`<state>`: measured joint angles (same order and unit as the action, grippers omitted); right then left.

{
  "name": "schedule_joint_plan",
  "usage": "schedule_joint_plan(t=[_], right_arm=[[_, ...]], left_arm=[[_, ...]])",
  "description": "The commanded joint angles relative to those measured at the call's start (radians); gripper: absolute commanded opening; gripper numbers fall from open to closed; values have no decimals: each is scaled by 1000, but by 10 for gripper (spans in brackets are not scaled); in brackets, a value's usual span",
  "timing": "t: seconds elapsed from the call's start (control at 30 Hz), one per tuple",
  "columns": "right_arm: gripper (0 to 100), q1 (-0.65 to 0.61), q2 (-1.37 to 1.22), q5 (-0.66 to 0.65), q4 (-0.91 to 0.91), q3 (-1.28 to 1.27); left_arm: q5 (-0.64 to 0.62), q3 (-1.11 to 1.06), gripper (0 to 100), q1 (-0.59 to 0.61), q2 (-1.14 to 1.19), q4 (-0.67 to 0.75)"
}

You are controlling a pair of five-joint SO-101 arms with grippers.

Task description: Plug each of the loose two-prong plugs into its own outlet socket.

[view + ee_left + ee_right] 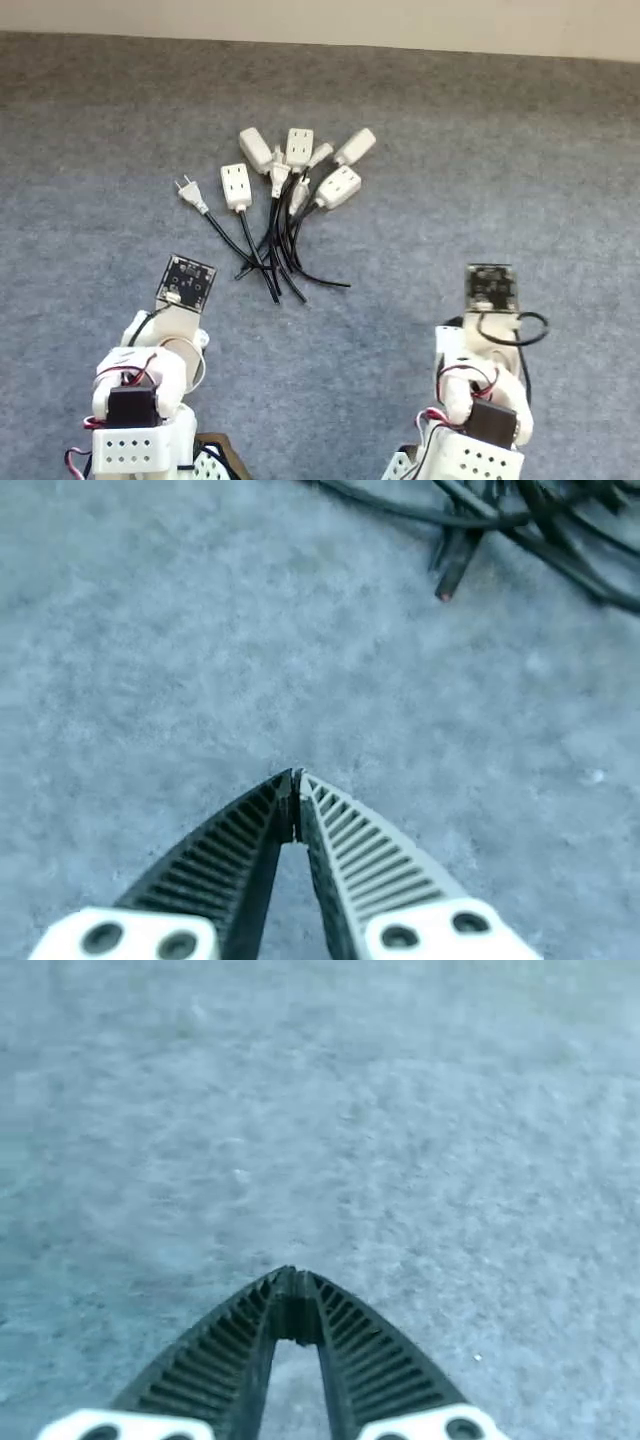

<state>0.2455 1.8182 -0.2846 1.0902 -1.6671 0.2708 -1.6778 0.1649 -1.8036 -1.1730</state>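
The high camera is looking down on the grey carpet (pixel 90 150) from far above. Each wrist camera is looking closely at it, past the left gripper (pixel 297 782) or the right gripper (pixel 293 1278).

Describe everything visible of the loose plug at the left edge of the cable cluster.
The loose plug is small, off-white, seemingly plastic, with two short prongs pointing away from the cluster. It lies flat and unplugged on the grey carpet. A black cable runs from its rear toward the arms and joins the bundle. An outlet socket lies just beside it, not touching. Nothing holds it.
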Motion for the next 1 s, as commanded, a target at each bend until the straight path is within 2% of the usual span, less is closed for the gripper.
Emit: schedule_joint_plan(t=[0.0, 0.13, 0.2, 0.4, 0.57, 0.67, 0.77, 0.97], right_arm=[[5, 65, 4, -11, -10, -97], [5, 65, 4, -9, -13, -97], [5, 67, 4, -6, -16, -97], [5, 73, 4, -11, -8, -88], [5, 73, 4, -12, -8, -88], [5, 70, 4, -12, -8, -90], [5, 67, 4, -12, -8, -90], [5, 67, 4, -12, -8, -90]], left_arm=[[6, 18, 28, 97, -12, 129], [2, 25, 28, 148, -12, 288], [0, 41, 28, 147, -5, 298], [0, 297, 28, 145, -1, 72], [5, 575, 28, 145, 74, -25], [5, 700, 31, 145, 292, -55], [3, 834, 38, 143, 613, -63], [0, 1237, 133, 136, 1256, -72]])
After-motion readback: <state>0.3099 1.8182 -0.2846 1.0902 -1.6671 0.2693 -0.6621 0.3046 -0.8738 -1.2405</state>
